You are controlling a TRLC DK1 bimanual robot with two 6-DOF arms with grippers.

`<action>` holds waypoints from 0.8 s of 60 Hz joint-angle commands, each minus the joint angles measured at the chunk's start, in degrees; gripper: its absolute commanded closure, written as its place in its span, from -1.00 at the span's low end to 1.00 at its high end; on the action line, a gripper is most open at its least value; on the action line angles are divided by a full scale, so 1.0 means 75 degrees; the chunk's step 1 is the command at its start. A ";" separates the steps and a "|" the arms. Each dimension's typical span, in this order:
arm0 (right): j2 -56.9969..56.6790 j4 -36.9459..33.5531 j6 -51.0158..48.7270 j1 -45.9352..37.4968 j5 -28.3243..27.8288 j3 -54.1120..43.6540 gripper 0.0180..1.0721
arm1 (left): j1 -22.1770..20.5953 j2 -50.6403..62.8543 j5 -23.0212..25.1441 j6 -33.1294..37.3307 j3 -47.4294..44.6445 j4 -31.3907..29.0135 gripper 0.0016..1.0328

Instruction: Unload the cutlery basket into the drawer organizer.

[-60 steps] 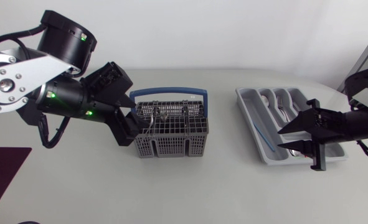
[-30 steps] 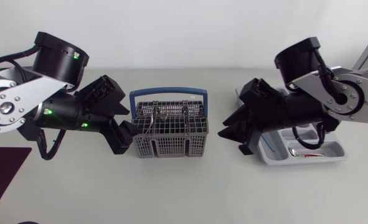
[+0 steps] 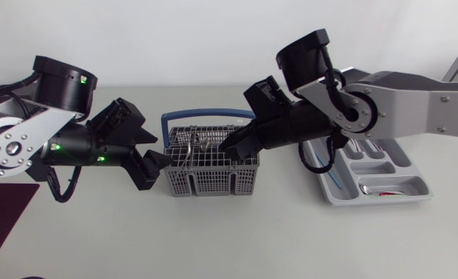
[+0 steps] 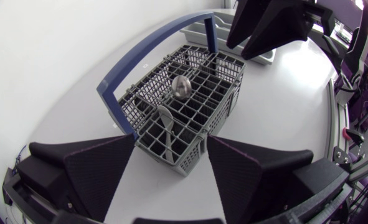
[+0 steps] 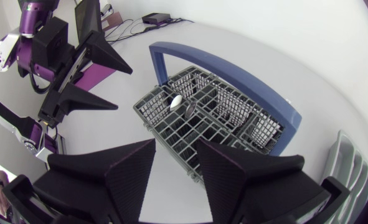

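The grey wire cutlery basket (image 3: 211, 164) with a blue handle (image 3: 209, 115) stands mid-table. Two spoons stand in it, bowls up (image 4: 182, 85) (image 4: 166, 120). My left gripper (image 3: 155, 167) is open just off the basket's left end; in the left wrist view (image 4: 171, 180) the basket (image 4: 190, 102) lies ahead of its spread fingers. My right gripper (image 3: 230, 142) hovers over the basket's right half, open and empty. In the right wrist view (image 5: 180, 171) the basket (image 5: 208, 118) and spoons (image 5: 177, 101) sit below its fingers. The grey drawer organizer (image 3: 341, 200) lies to the right, holding cutlery (image 3: 380, 188).
My right arm (image 3: 383, 93) crosses above the organizer's rear half. A dark mat (image 3: 0, 217) lies at the table's left edge. My left gripper (image 5: 90, 68) shows beyond the basket in the right wrist view, and my right gripper (image 4: 264, 25) in the left wrist view.
My right arm has swung left from the organizer to above the basket. My left gripper has drawn back slightly from the basket's left end.
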 commanded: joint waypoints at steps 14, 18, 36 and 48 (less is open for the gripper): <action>0.0836 0.0554 0.1236 0.0207 0.0054 0.0549 0.03 | 0.0219 0.0294 0.0364 -0.0143 -0.0259 0.0399 -0.89; 0.0976 0.0682 0.1400 0.0312 0.0101 0.0584 0.03 | 0.0231 0.0341 0.0364 -0.0143 -0.0259 0.0470 -0.89; 0.1234 0.2182 0.1599 0.0969 0.1589 0.0080 0.04 | 0.0383 0.0505 0.0551 -0.0119 -0.0306 0.0692 -0.89; 0.1398 0.2733 0.1822 0.1109 0.2058 -0.0201 0.04 | 0.0442 0.0739 0.0575 -0.0072 -0.0294 0.0821 -0.89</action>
